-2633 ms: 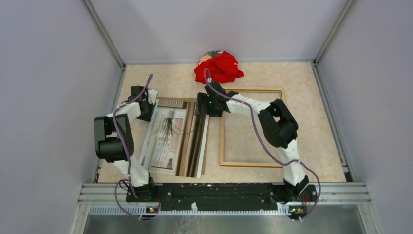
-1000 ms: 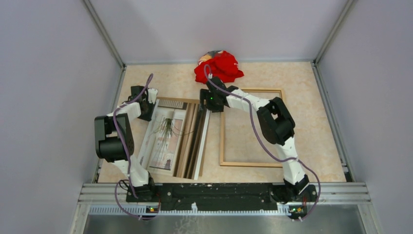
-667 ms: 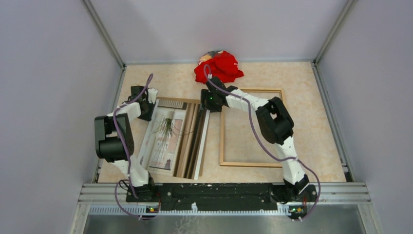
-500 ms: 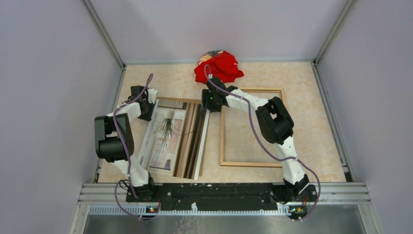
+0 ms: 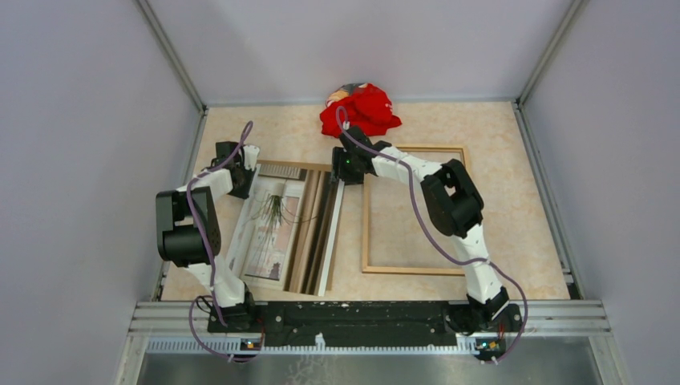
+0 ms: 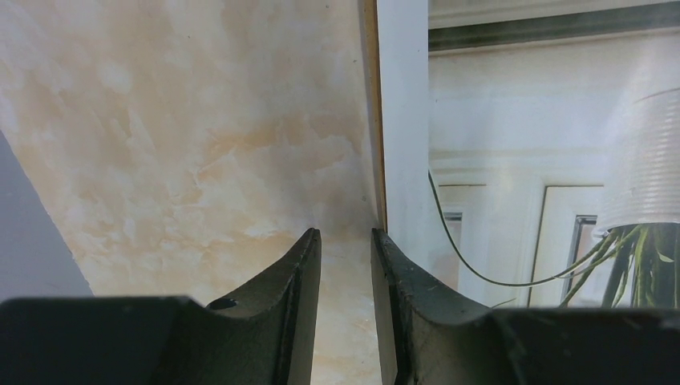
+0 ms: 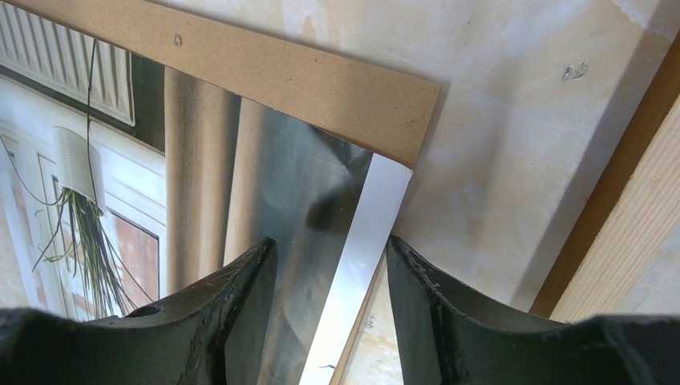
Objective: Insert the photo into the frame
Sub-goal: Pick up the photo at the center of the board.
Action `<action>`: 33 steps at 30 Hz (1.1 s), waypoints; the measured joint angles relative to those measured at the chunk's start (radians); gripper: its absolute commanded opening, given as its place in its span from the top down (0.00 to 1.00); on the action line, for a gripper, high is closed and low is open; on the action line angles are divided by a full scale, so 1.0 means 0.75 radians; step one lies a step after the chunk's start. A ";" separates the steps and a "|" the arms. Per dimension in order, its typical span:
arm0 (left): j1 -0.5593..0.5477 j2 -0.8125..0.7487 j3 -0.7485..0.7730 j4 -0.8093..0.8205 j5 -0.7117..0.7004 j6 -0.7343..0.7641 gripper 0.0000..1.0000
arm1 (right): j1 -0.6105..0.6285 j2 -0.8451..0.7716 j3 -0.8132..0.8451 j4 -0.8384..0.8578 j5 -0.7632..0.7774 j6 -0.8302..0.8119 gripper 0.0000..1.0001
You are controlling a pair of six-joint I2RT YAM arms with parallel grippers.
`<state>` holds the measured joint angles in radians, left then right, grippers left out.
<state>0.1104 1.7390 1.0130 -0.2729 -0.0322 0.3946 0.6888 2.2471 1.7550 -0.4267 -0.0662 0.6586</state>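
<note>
The photo [image 5: 281,228], a print of a window with a hanging plant, lies face up at the left on a brown board [image 5: 293,165]. The empty wooden frame [image 5: 366,233] lies flat to its right. My left gripper [image 5: 243,186] is at the photo's far left corner. In the left wrist view the gripper [image 6: 346,234] is narrowly open over the table beside the photo's [image 6: 513,160] left edge, holding nothing. My right gripper [image 5: 341,178] is open. In the right wrist view it [image 7: 330,245] straddles the photo's [image 7: 200,160] white right border below the board's [image 7: 281,76] corner.
A red cloth [image 5: 362,111] lies bunched at the back wall, behind the frame. A frame strip [image 7: 633,184] shows at the right of the right wrist view. Grey walls close the marbled table [image 5: 513,176] on three sides.
The right gripper has shifted a little toward the far side. The photo's right edge has moved slightly left. The left arm has not moved.
</note>
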 measured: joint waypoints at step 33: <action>-0.001 0.000 -0.002 0.006 -0.004 0.001 0.64 | 0.039 0.001 0.145 -0.054 -0.035 -0.064 0.41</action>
<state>0.1101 1.7390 1.0115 -0.2687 -0.0349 0.3954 0.7181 2.2478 1.8641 -0.4675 -0.0925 0.6106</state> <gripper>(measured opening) 0.365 0.588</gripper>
